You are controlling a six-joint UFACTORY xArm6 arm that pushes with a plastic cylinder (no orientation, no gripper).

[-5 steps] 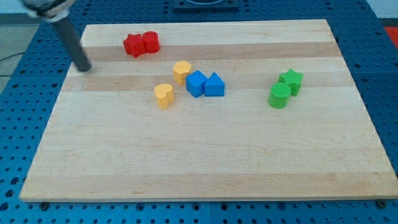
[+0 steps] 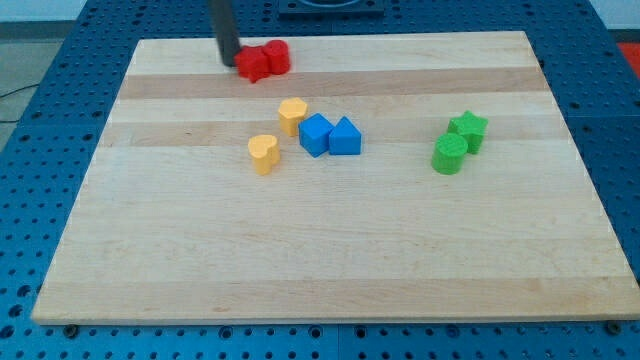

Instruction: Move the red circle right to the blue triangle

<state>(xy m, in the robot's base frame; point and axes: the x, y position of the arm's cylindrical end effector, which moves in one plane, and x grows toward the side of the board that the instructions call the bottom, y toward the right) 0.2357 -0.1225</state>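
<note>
My tip (image 2: pixel 229 60) rests on the board near the view's top, touching the left side of a red star-like block (image 2: pixel 252 64). The red circle (image 2: pixel 276 57) sits right against that block on its right. The blue triangle (image 2: pixel 345 137) lies near the board's middle, below and to the right of the red pair. A blue cube-like block (image 2: pixel 316 134) touches the triangle's left side.
A yellow block (image 2: pixel 292 115) stands just above-left of the blue pair, and a yellow heart-like block (image 2: pixel 263 153) below-left. A green star (image 2: pixel 468 128) and a green cylinder (image 2: pixel 449 154) sit together at the right. The wooden board (image 2: pixel 320 260) lies on a blue pegboard.
My tip has swept from the board's left edge to the right and up, reaching the red pair. Both red blocks have slid right and slightly up.
</note>
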